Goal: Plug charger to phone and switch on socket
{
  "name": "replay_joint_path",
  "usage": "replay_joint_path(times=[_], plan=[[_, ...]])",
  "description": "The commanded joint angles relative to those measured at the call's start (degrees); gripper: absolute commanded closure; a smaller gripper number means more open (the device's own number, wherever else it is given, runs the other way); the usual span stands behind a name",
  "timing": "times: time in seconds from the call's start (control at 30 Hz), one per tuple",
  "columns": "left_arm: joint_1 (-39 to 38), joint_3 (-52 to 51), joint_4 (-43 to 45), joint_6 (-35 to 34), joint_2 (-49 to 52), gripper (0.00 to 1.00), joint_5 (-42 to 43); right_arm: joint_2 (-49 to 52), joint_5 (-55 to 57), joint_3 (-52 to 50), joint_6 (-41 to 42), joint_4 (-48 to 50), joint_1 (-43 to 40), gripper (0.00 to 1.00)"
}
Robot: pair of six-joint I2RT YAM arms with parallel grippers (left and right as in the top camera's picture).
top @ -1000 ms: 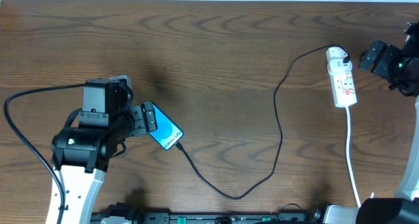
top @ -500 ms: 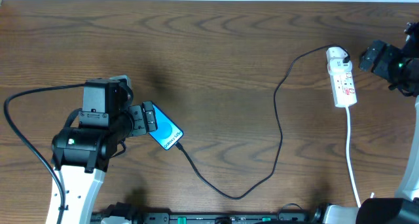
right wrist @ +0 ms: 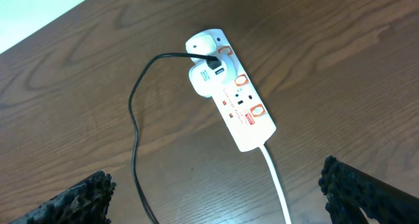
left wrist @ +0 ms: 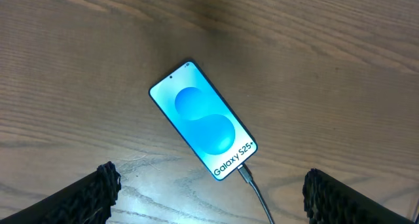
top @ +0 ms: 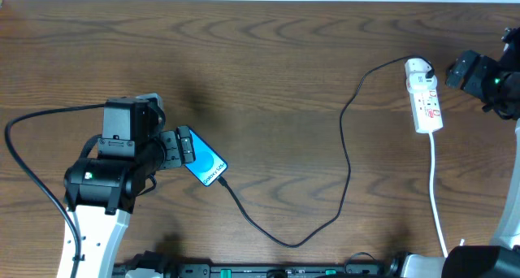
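The left tool [left wrist: 216, 198] hangs spread wide and empty. The phone [left wrist: 203, 129] lies flat just ahead of it, with the charger [left wrist: 252, 188] apparently seated in its near end. The right tool [right wrist: 219, 198], equally wide, hovers near the socket [right wrist: 232, 93], probably to reach its switch. Open worktop [top: 260, 50] surrounds both.

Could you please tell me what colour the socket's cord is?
The cord is white, clearest in the right wrist view.
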Motion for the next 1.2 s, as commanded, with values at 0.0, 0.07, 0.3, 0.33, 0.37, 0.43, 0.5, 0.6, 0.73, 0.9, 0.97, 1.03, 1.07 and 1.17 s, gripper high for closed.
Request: replay_joint_path(times=[0.0, 0.07, 0.3, 0.33, 0.37, 0.43, 0.5, 0.6, 0.73, 0.9, 0.97, 1.03, 1.07, 1.17], plan=[[-0.2, 0.2, 0.0, 0.8, 0.0, 0.09, -0.7, 0.2, 0.4, 0.5, 0.9, -0.1, 0.0, 0.01], [-0.2, -0.7, 0.0, 0.8, 0.0, 0.08, -0.7, 0.2, 0.4, 0.5, 0.8, -0.1, 0.0, 0.01], [-0.2, -5.1, 0.0, 0.8, -5.8, 0.08, -0.7, 0.2, 0.4, 0.5, 0.9, -0.1, 0.0, 0.01], [-0.2, -5.7, 0.0, 0.8, -6.8, 0.09, -0.7, 0.2, 0.4, 0.5, 0.8, -0.1, 0.0, 0.01], [-0.2, -6.7, 0.0, 0.8, -8.9, 0.09, -0.7, 0.2, 0.4, 0.5, 0.8, -0.1, 0.0, 0.01], [-0.2, -7.9, 0.0, 0.8, -11.0, 0.08, -0.7, 0.2, 0.4, 0.5, 0.8, -0.1, 0.0, 0.01], [-0.2, -9.9, 0.0, 0.8, -13.7, 0.09, -0.7, 0.2, 0.4, 0.5, 0.8, -0.1, 0.0, 0.01], [-0.2, -11.8, 0.0, 0.8, -16.4, 0.09, -0.7, 0.2, 0.4, 0.5, 0.9, -0.1, 0.0, 0.01], [-0.2, -14.6, 0.0, 0.8, -18.9, 0.08, -0.7, 0.2, 0.4, 0.5, 0.8, -0.1, 0.0, 0.01], [-0.2, -17.2, 0.0, 0.8, -22.1, 0.09, -0.8, 0.2, 0.4, 0.5, 0.8, -0.1, 0.0, 0.01], [-0.2, -17.7, -0.2, 0.8, -24.2, 0.08, -2.5, 0.2, 0.4, 0.5, 0.9, -0.1, 0.0, 0.01], [-0.2, -17.9, 0.8, 0.8, -26.6, 0.08, -3.8, 0.2, 0.4, 0.5, 0.8, -0.1, 0.0, 0.01], [-0.2, -18.0, 1.7, 0.8, -28.1, 0.09, -4.8, 0.2, 0.4, 0.5, 0.8, -0.1, 0.0, 0.01], [-0.2, -18.6, 5.3, 0.8, -32.0, 0.08, -8.3, 0.2, 0.4, 0.5, 0.8, -0.1, 0.0, 0.01]])
